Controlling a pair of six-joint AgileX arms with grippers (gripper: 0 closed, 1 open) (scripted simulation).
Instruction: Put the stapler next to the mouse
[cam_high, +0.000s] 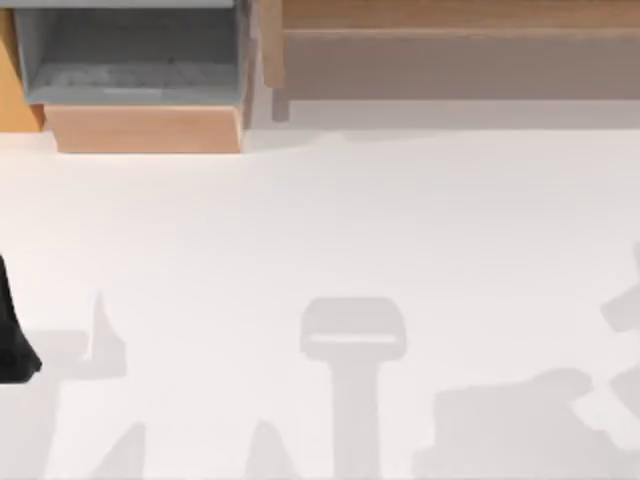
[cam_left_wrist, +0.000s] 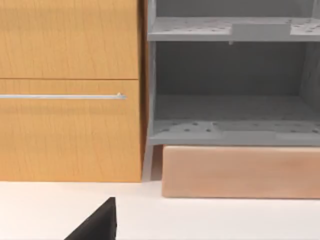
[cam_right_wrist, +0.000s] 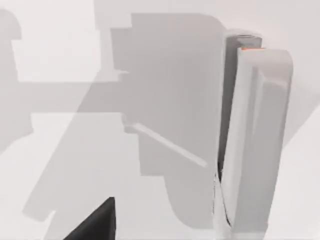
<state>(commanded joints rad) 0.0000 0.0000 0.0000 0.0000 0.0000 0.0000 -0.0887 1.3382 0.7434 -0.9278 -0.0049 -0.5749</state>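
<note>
A white stapler (cam_right_wrist: 255, 140) with a small orange mark at one end lies on the white table (cam_right_wrist: 60, 150) in the right wrist view, close in front of that camera. A black corner of my right gripper (cam_right_wrist: 97, 225) shows at the picture's edge, off to the side of the stapler and apart from it. At the table's left edge in the top view sits a black part of my left arm (cam_high: 12, 335). A black corner of my left gripper (cam_left_wrist: 97, 225) faces the cabinet. The mouse is out of view.
A wooden cabinet (cam_left_wrist: 70, 125) with a metal drawer handle (cam_left_wrist: 60, 96) stands at the table's back left, beside a grey open shelf unit (cam_high: 130, 55) on a wooden base (cam_high: 145, 128). A long wooden ledge (cam_high: 460, 15) runs along the back right. Arm shadows fall across the table's front.
</note>
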